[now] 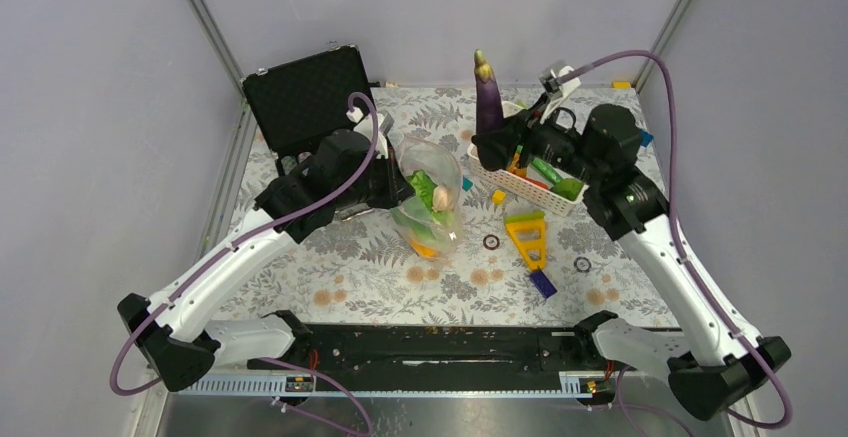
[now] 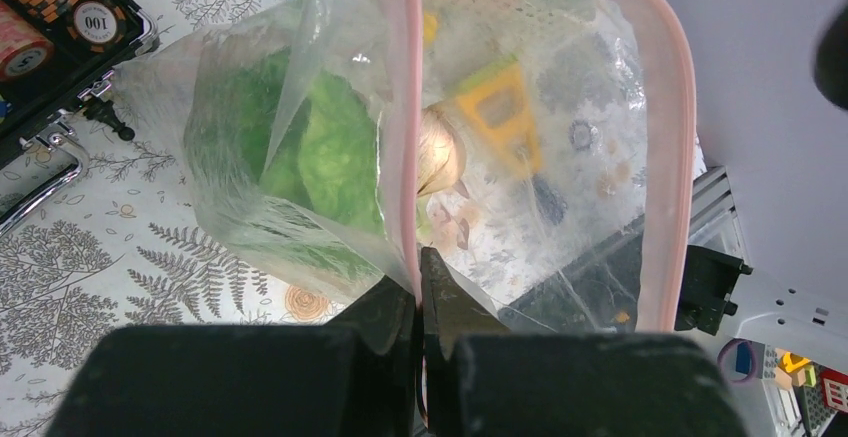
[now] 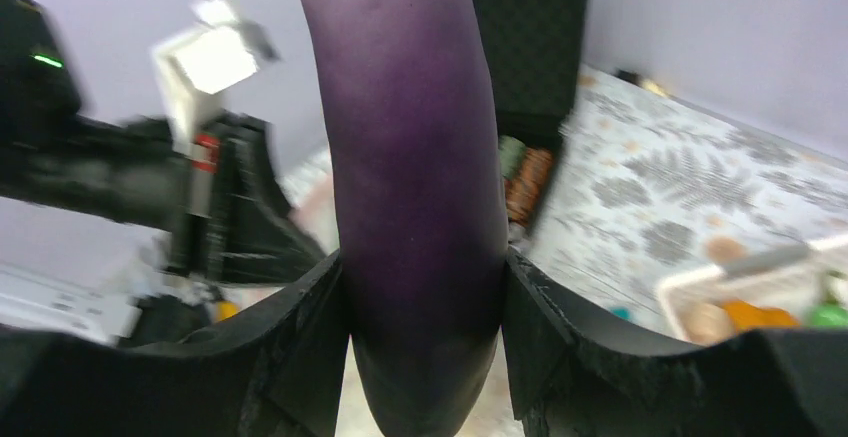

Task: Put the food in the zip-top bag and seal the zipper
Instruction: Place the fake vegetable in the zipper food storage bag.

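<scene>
Nearest the arm bases, a yellow block (image 1: 527, 237) and a blue block (image 1: 542, 282) are being left on the patterned surface (image 1: 350, 277); they are outside the task.

Just beyond them, the zip-top bag (image 1: 432, 197) is being held upright with its mouth gaping. 1 side of the pink zipper (image 2: 408, 107) is being pinched between the left jaws, which are pressed together on the strip. Whether the bag's bottom is resting on the surface cannot be told. A green lettuce leaf (image 2: 330, 147) and a pale onion-like piece (image 2: 440, 152) are already being carried inside.

Farther back and to the right, a purple eggplant (image 1: 488, 97) is being gripped upright by its lower end between the right jaws. It is over the left end of the white lattice basket (image 1: 530, 192), where more toy food is lying. At the far left, an open black case (image 1: 305, 97) is being left alone.

The step in hand is judged to be loading, since the eggplant is apart from the bag and sealing is not yet begun. The next move is judged to call for the eggplant to be carried over the floppy mouth and tipped in end-first before the right jaws are spread. The left pinch is needed meanwhile so the opening is not being lost.
</scene>
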Robot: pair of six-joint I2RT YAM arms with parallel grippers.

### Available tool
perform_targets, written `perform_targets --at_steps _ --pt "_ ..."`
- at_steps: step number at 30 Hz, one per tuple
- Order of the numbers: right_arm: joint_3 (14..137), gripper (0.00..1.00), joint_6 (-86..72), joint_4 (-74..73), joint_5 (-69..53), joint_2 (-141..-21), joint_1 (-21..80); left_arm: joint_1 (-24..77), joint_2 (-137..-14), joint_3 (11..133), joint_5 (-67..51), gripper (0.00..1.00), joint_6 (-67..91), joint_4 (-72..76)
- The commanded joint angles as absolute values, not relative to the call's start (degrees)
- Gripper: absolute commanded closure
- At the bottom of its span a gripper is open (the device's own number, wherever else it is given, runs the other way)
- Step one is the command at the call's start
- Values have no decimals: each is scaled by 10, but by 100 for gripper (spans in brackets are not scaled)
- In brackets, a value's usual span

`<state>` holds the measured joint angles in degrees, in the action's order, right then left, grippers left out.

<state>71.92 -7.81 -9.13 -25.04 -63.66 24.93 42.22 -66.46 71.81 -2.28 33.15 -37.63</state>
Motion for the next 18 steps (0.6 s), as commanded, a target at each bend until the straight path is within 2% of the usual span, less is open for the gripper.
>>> perform_targets --at_steps 1,8,13,15,18 --pt "668 80 -255 57 -266 -603 298 421 -644 716 -41 100 341 -331" --pt "636 80 -277 125 -226 -629 413 421 -637 716 -41 100 345 -330" --pt "636 80 -226 73 -140 -662 467 420 -626 710 -43 100 343 -330" --pt "629 78 -205 55 -89 -664 482 421 -623 709 -41 100 343 -330" --pt "621 69 -184 27 -19 -665 501 421 -623 710 -42 100 343 -330"
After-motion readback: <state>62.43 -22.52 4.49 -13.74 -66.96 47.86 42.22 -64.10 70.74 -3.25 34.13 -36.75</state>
